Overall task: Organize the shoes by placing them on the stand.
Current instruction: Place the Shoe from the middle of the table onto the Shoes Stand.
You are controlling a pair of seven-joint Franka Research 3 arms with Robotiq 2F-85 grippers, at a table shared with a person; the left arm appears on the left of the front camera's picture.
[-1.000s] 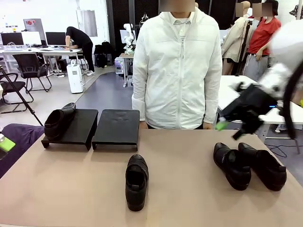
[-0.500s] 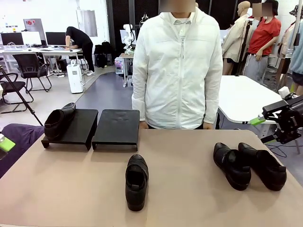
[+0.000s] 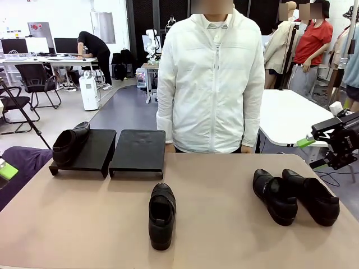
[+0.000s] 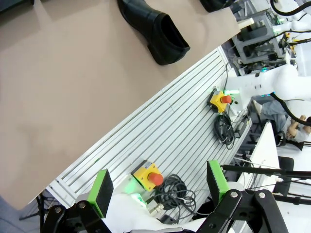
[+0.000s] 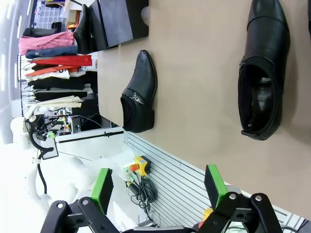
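One black shoe (image 3: pixel 70 143) lies on the left tray (image 3: pixel 90 154) of the stand; the right tray (image 3: pixel 138 150) is bare. A single shoe (image 3: pixel 161 214) sits mid-table, also seen in the wrist views (image 4: pixel 153 29) (image 5: pixel 140 92). A pair (image 3: pixel 275 196) (image 3: pixel 311 196) stands at the right. My right gripper (image 3: pixel 311 153) hangs open off the table's right edge, beyond the pair, holding nothing (image 5: pixel 158 187). My left gripper (image 4: pixel 159 187) is open and empty over the table's near left edge; one of its green pads (image 3: pixel 7 170) shows at the picture's left edge.
A person in a white jacket (image 3: pixel 213 78) stands at the far side of the table, behind the stand. A slotted aluminium frame (image 4: pixel 160 131) with yellow emergency-stop boxes and cables runs along the robot's side. A white table (image 3: pixel 286 117) stands beyond the right edge.
My right arm swung from above the right-hand pair out past the table's right edge, then held nearly still. The shoes, the stand and the left pad have not moved.
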